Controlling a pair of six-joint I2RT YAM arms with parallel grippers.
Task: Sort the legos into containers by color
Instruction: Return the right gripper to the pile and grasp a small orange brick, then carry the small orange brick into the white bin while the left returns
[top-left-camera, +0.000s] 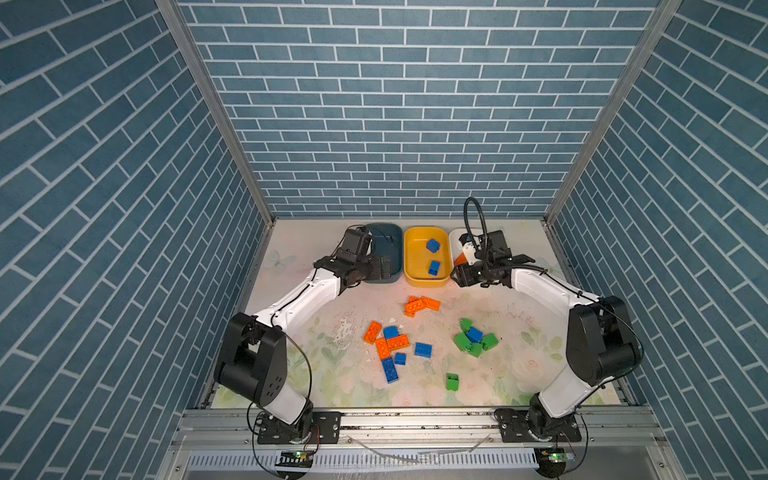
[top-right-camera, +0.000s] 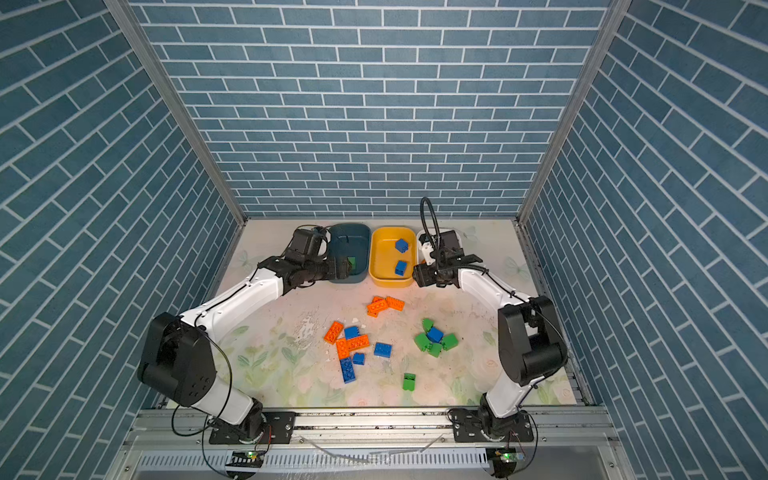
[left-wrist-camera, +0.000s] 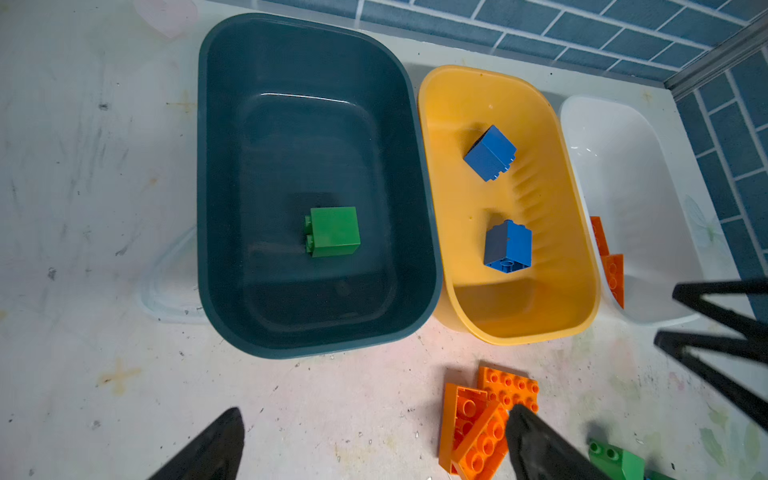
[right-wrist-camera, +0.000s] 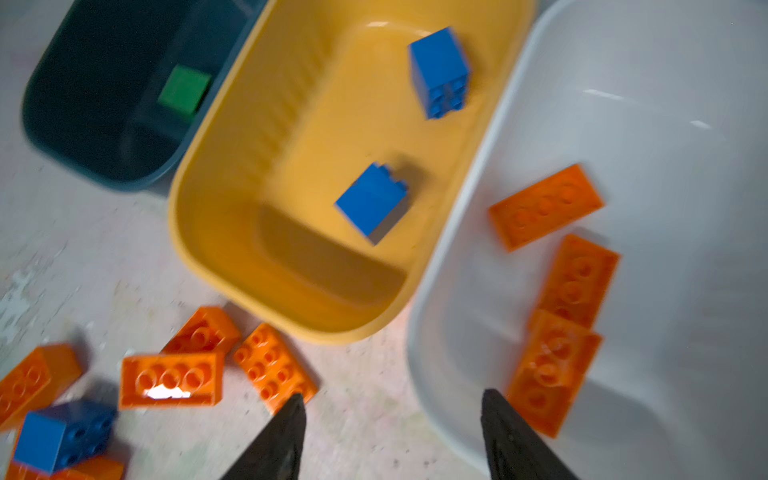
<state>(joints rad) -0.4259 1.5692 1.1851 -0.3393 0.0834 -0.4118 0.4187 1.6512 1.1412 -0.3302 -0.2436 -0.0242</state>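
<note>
Currently both tools are empty. Left gripper (left-wrist-camera: 376, 411): fingers spread wide, nothing between them, hanging by the near end of the teal tub (left-wrist-camera: 224, 166). Right gripper (right-wrist-camera: 394, 395): fingers parted, holding nothing, over the near rim of the white tub (right-wrist-camera: 665, 83).

Tubs sit in a row along the table's (top-left-camera: 316, 345) 12 o'clock edge: teal at 11, yellow tub (left-wrist-camera: 440, 166) at 12, white at 1.
- Sorted: one green brick (left-wrist-camera: 334, 230) in teal, two blue bricks (left-wrist-camera: 490, 151) in yellow, three orange plates (right-wrist-camera: 545, 206) in white.
- Loose: orange trio (top-left-camera: 422, 305) mid-table, orange-blue scatter (top-left-camera: 388, 345) at 7, green heap (top-left-camera: 473, 340) with one blue on it at 4, lone green (top-left-camera: 452, 381) at 5.

Handling, my guess: light, rigid, glossy plastic, slick on the flat faces, not fragile.
- Plates lie low, so pinch across the short width, on the long edges.
- Chunky greens: take opposite smooth sides, not the studs.
- Overlapping pieces will likely drag their neighbours.

Views:
- The right wrist view, though blurred, is the only one that counts the plates in white. Both top views have the arm over that tub.
- The left wrist view shows the green brick whole. A top view gives only a sliver of it beside the gripper.
- Only the top views show the full loose spread.
</note>
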